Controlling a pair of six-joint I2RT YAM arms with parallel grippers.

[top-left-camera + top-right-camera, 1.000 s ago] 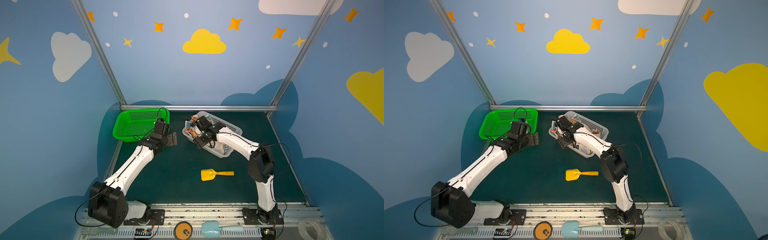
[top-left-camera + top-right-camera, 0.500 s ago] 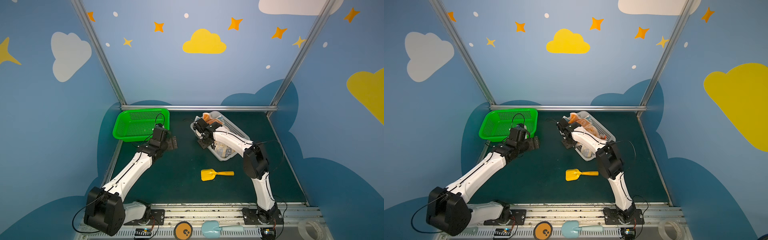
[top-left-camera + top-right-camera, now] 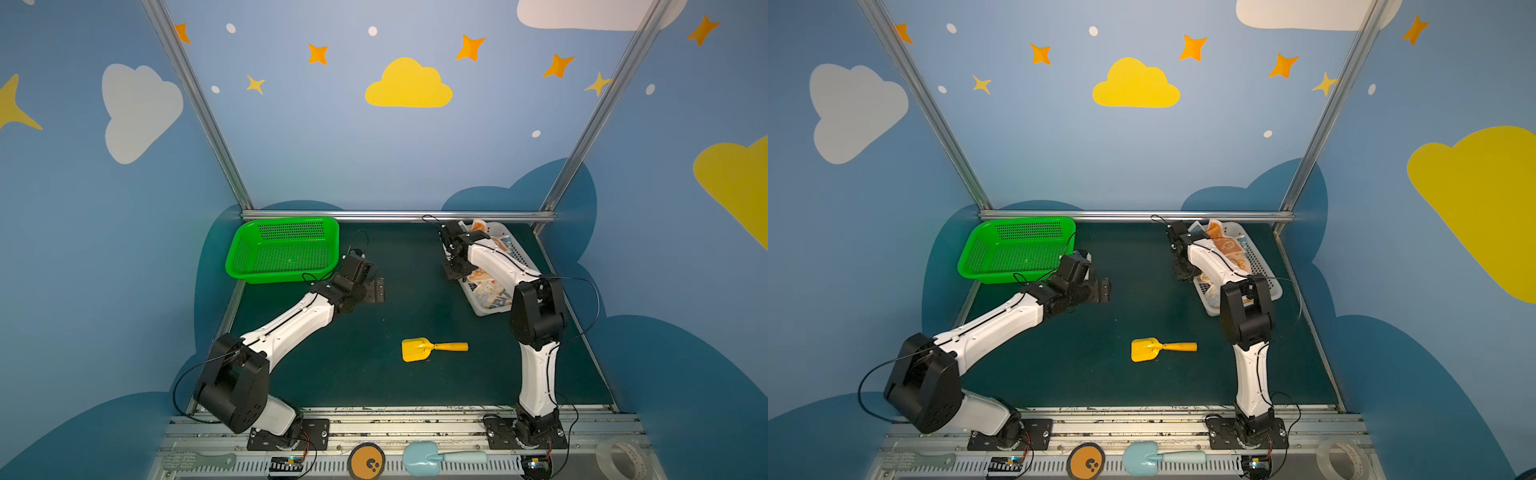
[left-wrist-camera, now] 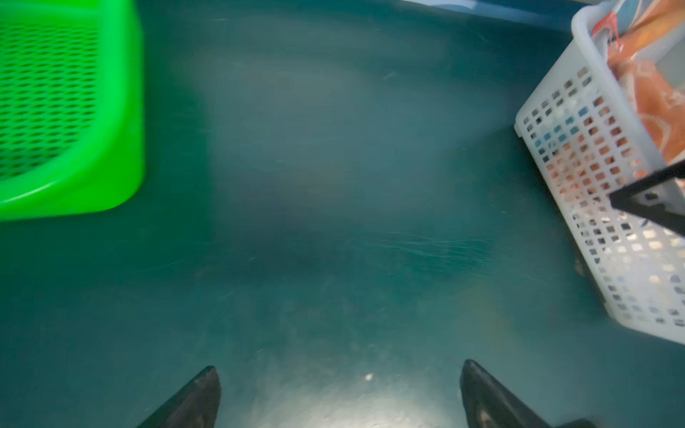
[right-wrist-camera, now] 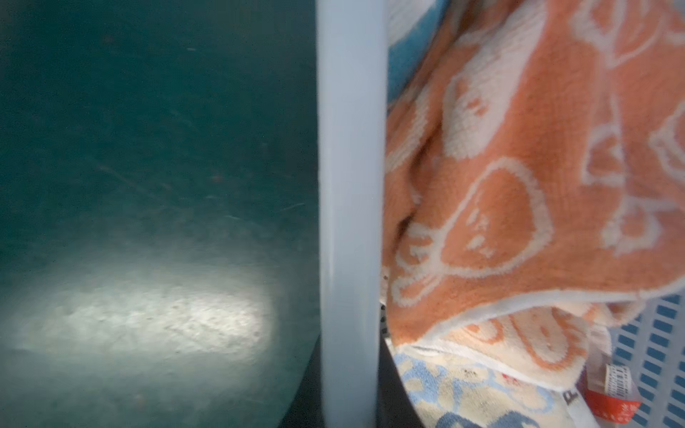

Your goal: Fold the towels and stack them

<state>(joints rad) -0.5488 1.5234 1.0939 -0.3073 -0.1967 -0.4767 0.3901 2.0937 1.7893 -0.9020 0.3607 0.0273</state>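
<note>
The left arm (image 3: 291, 328) and right arm (image 3: 536, 374) share white shells, bulky black joints and thin looping black cables.

I see a white basket rim (image 5: 350, 185) running straight through my view, splitting it in two. On one side lies the dark green table (image 5: 148, 129), scuffed, with a bright patch of light (image 5: 148, 318) on it. On the other side, inside the basket, an orange towel (image 5: 537, 166) with white cartoon faces bulges in loose folds, right up against the rim. A cream towel (image 5: 463, 389) with blue figures lies under its white-hemmed edge. Just beside that, a red tag (image 5: 608, 396) with a barcode label shows against the slotted basket wall (image 5: 659, 352). A dark shape (image 5: 389, 400) hugs the rim near the cream towel; I cannot tell what it is.
</note>
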